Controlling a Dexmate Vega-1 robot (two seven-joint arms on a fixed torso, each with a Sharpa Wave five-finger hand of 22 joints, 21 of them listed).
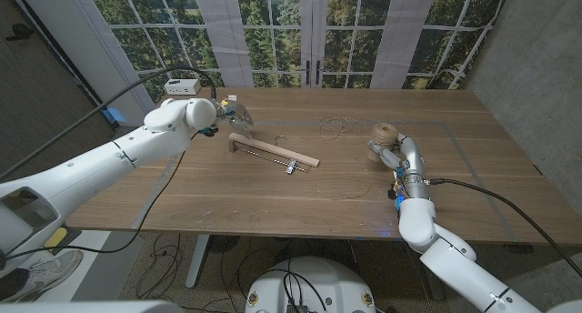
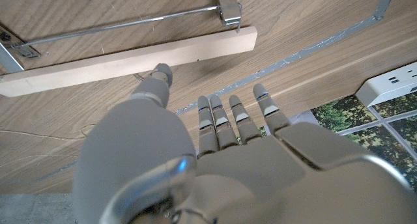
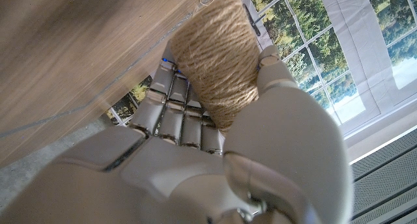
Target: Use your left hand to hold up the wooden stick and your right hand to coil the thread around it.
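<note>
Stick (image 1: 273, 152) lies flat at frame centre, ungripped; left hand (image 1: 227, 112), fingers (image 2: 229, 116) spread and empty, hovers at its upper-left end, apparently positioned to lift it. Right hand (image 1: 389, 149), right of centre, grips the thread spool (image 3: 218, 58), fingers wrapped round it, ready for coiling.

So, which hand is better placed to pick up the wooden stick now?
The left hand: it hovers open beside the wooden stick, thumb nearly touching. The right hand already grips the twine spool, farther away.

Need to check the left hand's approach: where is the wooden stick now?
In the head view the stick lies flat on the table's middle-left, just right of the left hand, with the twine spool farther right.
</note>
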